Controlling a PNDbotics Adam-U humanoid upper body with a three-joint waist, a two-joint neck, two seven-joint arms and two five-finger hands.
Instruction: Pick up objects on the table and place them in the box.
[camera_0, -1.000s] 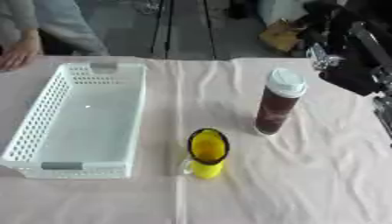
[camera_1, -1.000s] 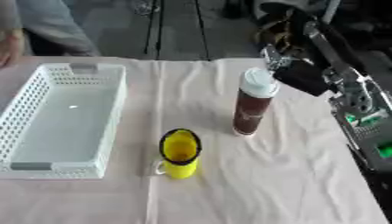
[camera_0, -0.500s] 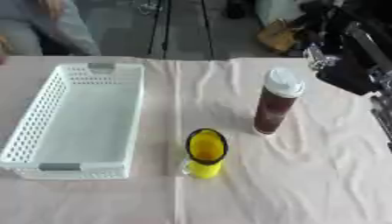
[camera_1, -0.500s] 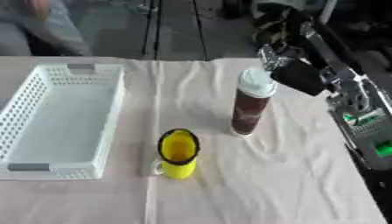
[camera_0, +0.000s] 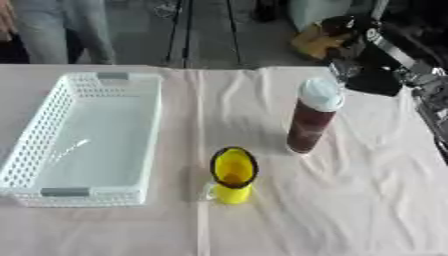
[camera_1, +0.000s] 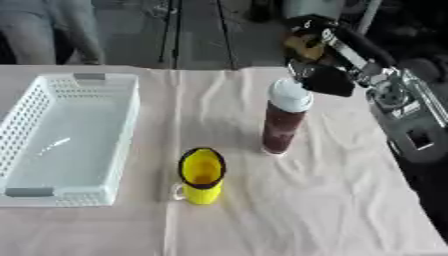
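A tall brown bottle with a white cap (camera_1: 282, 121) stands upright on the cloth, right of centre. In front of it and to its left stands a yellow mug (camera_1: 200, 175), dark at the rim, with its handle toward the left. The white perforated box (camera_0: 87, 107) lies at the left and holds nothing. My right hand (camera_1: 320, 77), black, hangs just behind and to the right of the bottle's cap, at the end of the arm (camera_1: 395, 100) reaching in from the right. Whether it touches the cap is unclear. My left hand shows in neither view.
A cream cloth (camera_0: 341, 200), wrinkled around the bottle, covers the table. A person's legs (camera_0: 61, 30) stand beyond the far left edge. Tripod legs (camera_0: 179, 30) and a yellow-brown object (camera_0: 317, 42) are on the floor behind the table.
The person's hand that rested at the table's far left edge has gone. My right hand has moved closer to the bottle's cap. Bottle, mug and box have not moved.
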